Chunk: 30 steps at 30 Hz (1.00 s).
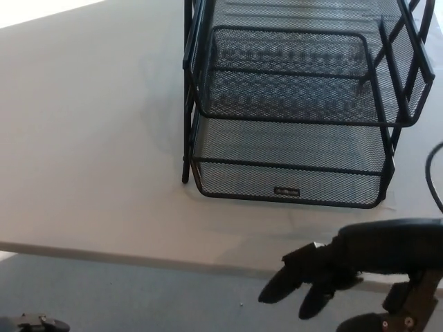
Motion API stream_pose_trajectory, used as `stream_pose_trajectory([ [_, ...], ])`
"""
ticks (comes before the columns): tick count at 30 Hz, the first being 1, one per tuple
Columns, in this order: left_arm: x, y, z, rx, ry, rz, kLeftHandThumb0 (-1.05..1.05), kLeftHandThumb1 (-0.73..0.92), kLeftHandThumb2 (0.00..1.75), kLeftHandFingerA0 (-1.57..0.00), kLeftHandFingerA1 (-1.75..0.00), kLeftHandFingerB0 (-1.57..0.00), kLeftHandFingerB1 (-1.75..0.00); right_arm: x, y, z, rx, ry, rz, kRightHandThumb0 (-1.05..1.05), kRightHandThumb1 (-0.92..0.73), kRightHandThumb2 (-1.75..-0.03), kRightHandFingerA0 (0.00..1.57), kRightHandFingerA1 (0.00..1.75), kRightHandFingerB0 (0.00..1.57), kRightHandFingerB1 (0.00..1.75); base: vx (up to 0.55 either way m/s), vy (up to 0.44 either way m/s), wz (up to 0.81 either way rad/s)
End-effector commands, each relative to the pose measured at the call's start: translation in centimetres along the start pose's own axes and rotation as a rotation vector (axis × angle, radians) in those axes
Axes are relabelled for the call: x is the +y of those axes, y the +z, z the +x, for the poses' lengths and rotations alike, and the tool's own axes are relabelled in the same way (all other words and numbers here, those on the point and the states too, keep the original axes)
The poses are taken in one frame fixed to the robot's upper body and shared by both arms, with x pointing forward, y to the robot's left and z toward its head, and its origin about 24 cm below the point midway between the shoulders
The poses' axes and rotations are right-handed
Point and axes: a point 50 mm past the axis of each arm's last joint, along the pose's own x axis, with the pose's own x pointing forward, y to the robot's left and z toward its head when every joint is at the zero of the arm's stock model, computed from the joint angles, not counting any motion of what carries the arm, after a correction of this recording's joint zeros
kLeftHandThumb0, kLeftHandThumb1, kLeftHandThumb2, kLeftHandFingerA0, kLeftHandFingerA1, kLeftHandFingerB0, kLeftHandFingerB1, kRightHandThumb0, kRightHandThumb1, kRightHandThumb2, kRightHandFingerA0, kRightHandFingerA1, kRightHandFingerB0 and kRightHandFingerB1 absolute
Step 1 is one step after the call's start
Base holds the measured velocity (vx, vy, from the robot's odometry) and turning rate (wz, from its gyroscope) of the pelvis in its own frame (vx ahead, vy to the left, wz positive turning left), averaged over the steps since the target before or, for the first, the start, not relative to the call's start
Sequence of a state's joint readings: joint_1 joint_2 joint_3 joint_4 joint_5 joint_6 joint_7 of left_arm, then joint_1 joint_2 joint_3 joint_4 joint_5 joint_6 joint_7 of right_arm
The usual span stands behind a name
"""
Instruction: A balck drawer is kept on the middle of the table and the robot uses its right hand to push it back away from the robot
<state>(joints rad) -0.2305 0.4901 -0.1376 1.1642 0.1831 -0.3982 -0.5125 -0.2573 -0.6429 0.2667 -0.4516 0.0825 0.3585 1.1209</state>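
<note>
A black wire-mesh drawer unit point(291, 104) with stacked trays stands on the white table point(90, 152), right of centre. Its bottom tray point(287, 181) juts toward me and carries a small label on its front rim. My right hand point(346, 266) hovers low at the lower right, past the table's near edge and apart from the drawer. Its fingers point(285, 282) are spread and hold nothing. A bit of my left hand shows at the bottom left.
The table's near edge point(138, 252) runs across the lower part of the view, with grey floor point(138, 297) below it. A black cable point(435, 173) curves in at the right edge. The small dark thing at bottom left is part of my left hand.
</note>
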Motion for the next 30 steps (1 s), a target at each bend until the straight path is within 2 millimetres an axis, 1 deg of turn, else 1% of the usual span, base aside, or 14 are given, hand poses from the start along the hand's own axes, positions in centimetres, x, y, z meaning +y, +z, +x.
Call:
stream_pose_trajectory([
  [1, 0.4, -1.0, -0.7, 0.021, 0.026, -0.002, -0.70, 0.59, 0.93, -0.32, -0.49, -0.21, -0.42, 3.3, -4.9, -0.3, -0.045, -0.002, 0.268, -0.69, -0.69, -0.93, 0.29, 0.47, 0.13, 0.40, 0.00, 0.000, 0.00],
  [3, 0.4, -1.0, -0.9, 0.020, 0.028, 0.009, -0.70, 0.59, 0.93, -0.34, -0.50, -0.21, -0.42, 4.9, -6.7, -0.3, -0.008, -0.020, 0.360, -0.69, -0.68, -0.92, 0.29, 0.46, 0.15, 0.40, 0.00, 0.000, 0.00],
  [4, 0.4, -1.0, -0.9, 0.015, 0.029, 0.003, -0.70, 0.59, 0.93, -0.34, -0.50, -0.21, -0.42, 5.3, -7.1, -0.3, 0.003, -0.031, 0.374, -0.69, -0.68, -0.92, 0.29, 0.46, 0.15, 0.40, 0.00, 0.000, 0.00],
  [9, 0.4, -1.0, -0.9, 0.014, 0.034, 0.009, -0.71, 0.60, 0.94, -0.35, -0.50, -0.19, -0.41, 6.9, -9.1, -0.6, 0.054, -0.075, 0.471, -0.70, -0.65, -0.92, 0.29, 0.47, 0.16, 0.41, 0.00, 0.000, 0.00],
  [12, 0.5, -1.0, -0.9, 0.020, 0.030, 0.013, -0.71, 0.59, 0.93, -0.34, -0.50, -0.19, -0.41, 7.6, -9.8, -0.5, 0.081, -0.091, 0.507, -0.71, -0.65, -0.91, 0.29, 0.47, 0.16, 0.41, 0.00, 0.000, 0.00],
  [14, 0.6, -0.9, -0.9, 0.017, 0.033, 0.017, -0.71, 0.59, 0.93, -0.36, -0.50, -0.20, -0.41, 8.3, -11.0, -0.3, 0.114, -0.119, 0.565, -0.71, -0.63, -0.91, 0.30, 0.47, 0.18, 0.41, 0.00, 0.000, 0.00],
  [16, 0.5, -0.9, -0.8, 0.016, 0.034, 0.018, -0.69, 0.59, 0.93, -0.35, -0.50, -0.20, -0.41, 8.9, -12.2, 0.0, 0.161, -0.135, 0.569, -0.72, -0.64, -0.91, 0.29, 0.46, 0.18, 0.41, 0.00, 0.000, 0.00],
  [18, 0.6, -0.8, -0.8, 0.019, 0.033, 0.019, -0.70, 0.59, 0.93, -0.35, -0.50, -0.20, -0.41, 9.1, -12.8, 0.2, 0.188, -0.145, 0.573, -0.71, -0.64, -0.91, 0.30, 0.47, 0.18, 0.42, 0.00, 0.000, 0.00],
  [19, 0.6, -0.8, -0.8, 0.020, 0.033, 0.016, -0.70, 0.58, 0.93, -0.34, -0.50, -0.20, -0.41, 9.3, -13.5, 0.4, 0.215, -0.156, 0.577, -0.63, -0.79, -0.64, 0.37, 0.37, 0.24, 0.30, 0.00, 0.000, 0.00],
  [22, 0.6, -0.9, -0.9, 0.020, 0.031, 0.011, -0.70, 0.58, 0.92, -0.34, -0.49, -0.20, -0.41, 9.7, -14.9, 0.7, 0.257, -0.188, 0.602, -0.63, -0.77, -0.63, 0.39, 0.38, 0.26, 0.31, 0.00, 0.000, 0.00],
  [23, 0.6, -0.9, -0.9, 0.020, 0.031, 0.011, -0.69, 0.58, 0.92, -0.33, -0.49, -0.20, -0.42, 9.8, -15.4, 0.8, 0.268, -0.213, 0.623, -0.64, -0.72, -0.62, 0.44, 0.39, 0.30, 0.33, 0.00, 0.000, 0.00],
  [26, 0.6, -1.0, -1.0, 0.019, 0.038, 0.007, -0.68, 0.57, 0.92, -0.34, -0.50, -0.21, -0.42, 10.5, -17.5, 1.3, 0.307, -0.347, 0.711, -0.62, -0.71, -0.62, 0.49, 0.40, 0.35, 0.35, 0.00, 0.000, 0.00],
  [29, 0.6, -1.1, -1.0, 0.022, 0.037, 0.015, -0.67, 0.57, 0.92, -0.35, -0.50, -0.21, -0.42, 10.9, -18.4, 1.4, 0.329, -0.409, 0.733, -0.59, -0.71, -0.62, 0.51, 0.41, 0.37, 0.36, 0.00, 0.000, 0.00],
  [30, 0.6, -1.1, -1.0, 0.018, 0.037, 0.015, -0.67, 0.57, 0.92, -0.35, -0.50, -0.21, -0.42, 11.1, -18.8, 1.4, 0.353, -0.444, 0.714, -0.59, -0.69, -0.64, 0.55, 0.43, 0.39, 0.37, 0.00, 0.000, 0.00],
])
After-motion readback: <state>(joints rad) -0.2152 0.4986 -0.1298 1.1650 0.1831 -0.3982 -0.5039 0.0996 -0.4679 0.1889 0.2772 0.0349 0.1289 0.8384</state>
